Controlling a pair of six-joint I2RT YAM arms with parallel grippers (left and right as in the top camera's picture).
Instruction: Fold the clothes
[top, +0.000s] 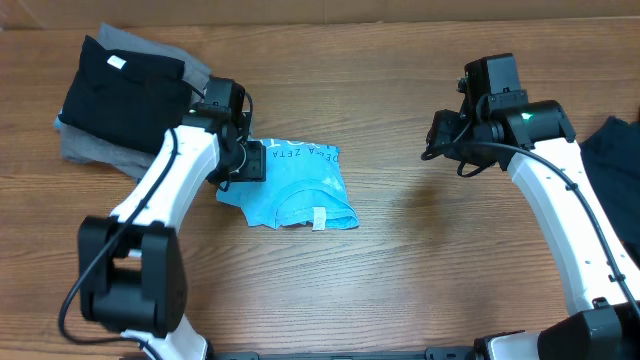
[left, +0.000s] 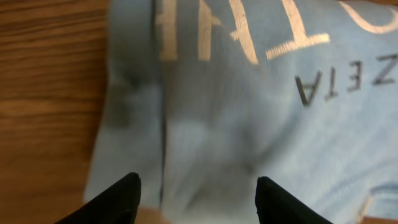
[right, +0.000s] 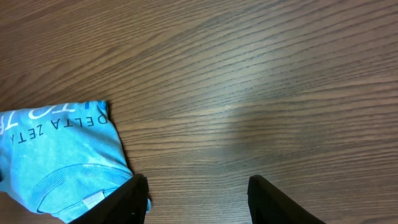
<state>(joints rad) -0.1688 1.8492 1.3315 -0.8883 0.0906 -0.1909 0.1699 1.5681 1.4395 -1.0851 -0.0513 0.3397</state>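
A light blue T-shirt (top: 298, 187) with pale printed text lies folded small on the wooden table, left of centre. It fills the left wrist view (left: 249, 106) and shows at the lower left of the right wrist view (right: 56, 155). My left gripper (top: 240, 160) is open at the shirt's left edge, close above the cloth, its fingers (left: 196, 196) apart with nothing between them. My right gripper (top: 445, 135) is open and empty above bare table right of centre, its fingers (right: 196, 199) well apart from the shirt.
A folded black shirt (top: 125, 90) lies on a grey one (top: 90, 150) at the back left. A dark navy garment (top: 615, 150) lies at the right edge. Bare wood (top: 420, 230) spans the middle between the arms.
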